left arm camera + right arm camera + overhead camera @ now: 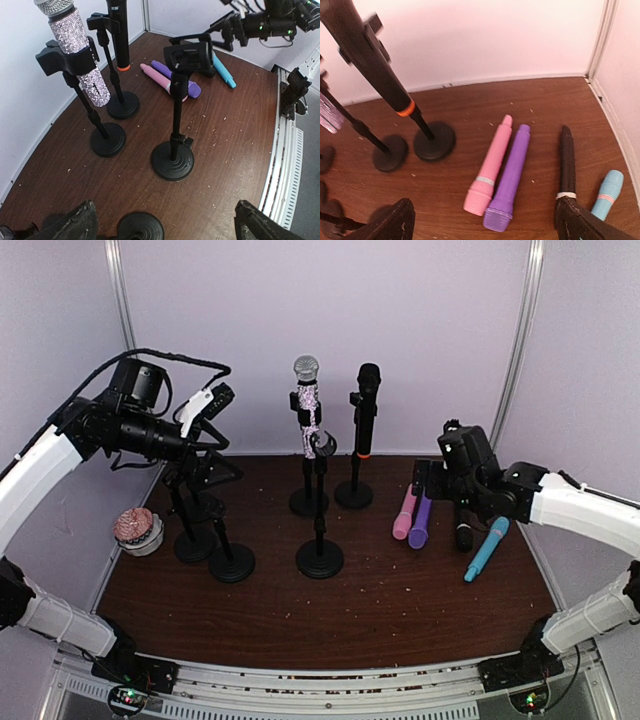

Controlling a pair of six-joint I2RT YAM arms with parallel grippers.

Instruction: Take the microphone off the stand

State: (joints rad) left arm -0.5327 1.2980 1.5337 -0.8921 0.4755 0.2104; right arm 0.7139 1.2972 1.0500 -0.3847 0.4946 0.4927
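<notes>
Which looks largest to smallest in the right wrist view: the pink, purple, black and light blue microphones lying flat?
1. Purple handheld microphone and pink handheld microphone: near alike, not ranked.
2. Slim black microphone, its near end hidden.
3. Light blue microphone, mostly hidden, so unsure.

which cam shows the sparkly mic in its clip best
Left wrist: the sparkly microphone sits large, clip and stand plain. Top external shows it whole but small; right wrist catches only a blurred sliver at its left edge.
</notes>
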